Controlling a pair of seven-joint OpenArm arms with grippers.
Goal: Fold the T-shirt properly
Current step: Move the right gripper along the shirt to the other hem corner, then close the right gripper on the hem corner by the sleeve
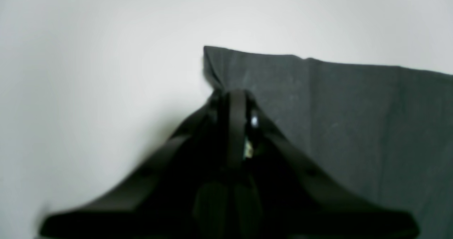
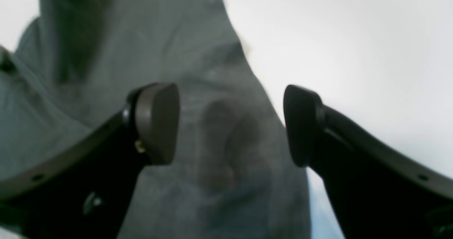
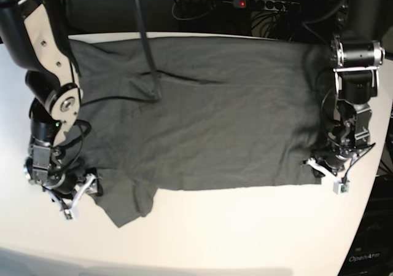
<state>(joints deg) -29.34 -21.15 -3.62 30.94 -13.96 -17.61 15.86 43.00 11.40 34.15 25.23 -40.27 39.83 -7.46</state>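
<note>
Barely begun: the dark grey thin T-shirt (image 3: 209, 110) lies spread, unfolded, across the white table (image 3: 245, 227); left gripper (image 1: 235, 94) pinches its near hem corner, right gripper (image 2: 230, 126) gapes over a sleeve.

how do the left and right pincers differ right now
The left pincer is shut, pinching the corner of the T-shirt; the right pincer stands open with nothing between its pads, cloth only beneath it. In the base view, the left pincer sits at the shirt's right near corner, the right pincer by the sleeve at the left. Both are low at the near edge.
</note>
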